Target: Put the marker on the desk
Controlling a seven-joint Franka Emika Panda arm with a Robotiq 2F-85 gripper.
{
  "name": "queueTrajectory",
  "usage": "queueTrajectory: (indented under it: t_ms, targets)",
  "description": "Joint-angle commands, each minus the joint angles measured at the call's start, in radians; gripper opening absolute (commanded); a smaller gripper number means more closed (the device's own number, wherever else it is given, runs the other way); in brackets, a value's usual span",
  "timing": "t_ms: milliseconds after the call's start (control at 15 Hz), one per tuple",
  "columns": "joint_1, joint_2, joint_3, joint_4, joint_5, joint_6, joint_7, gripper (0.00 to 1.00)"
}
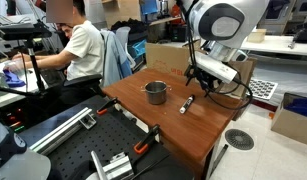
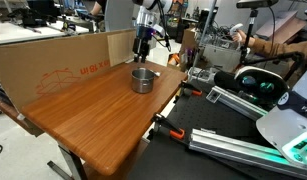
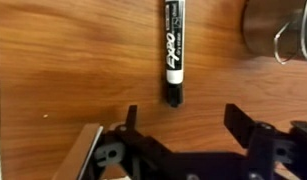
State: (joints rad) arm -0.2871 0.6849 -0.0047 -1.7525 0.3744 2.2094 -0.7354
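Note:
The marker (image 3: pixel 173 50), a black dry-erase pen with white lettering, lies flat on the reddish-brown wooden desk (image 3: pixel 63 70). It also shows in an exterior view (image 1: pixel 187 104), to the right of the small metal pot (image 1: pixel 156 92). My gripper (image 3: pixel 183 114) is open and empty, its fingers spread just above the marker's end and not touching it. In the exterior views the gripper (image 1: pixel 194 80) hovers low over the desk (image 2: pixel 93 115), behind the pot (image 2: pixel 143 80). The pot's edge shows at the top right of the wrist view (image 3: pixel 278 30).
A cardboard wall (image 2: pixel 63 65) stands along one side of the desk. A black workbench with metal rails (image 1: pixel 73 140) adjoins the desk, with orange clamps (image 1: pixel 143 148) at the edge. A seated person (image 1: pixel 83 45) works behind. Floor lies beyond the desk's right edge.

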Motion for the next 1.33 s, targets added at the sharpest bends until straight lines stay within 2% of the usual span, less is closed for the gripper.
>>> queueTrajectory:
  t_ms: [0, 267, 333, 467, 1267]
  targets:
    - [-0.008, -0.106, 0.023, -0.110, -0.029, 0.050, 0.014, 1.00]
    - [0.035, -0.305, 0.014, -0.314, -0.041, 0.160, 0.038, 1.00]
    - [0.005, -0.198, 0.028, -0.182, -0.017, 0.070, 0.010, 1.00]
    - [0.012, -0.239, 0.027, -0.217, -0.016, 0.078, 0.011, 1.00]
    - [0.004, -0.203, 0.030, -0.192, -0.018, 0.078, 0.013, 1.00]
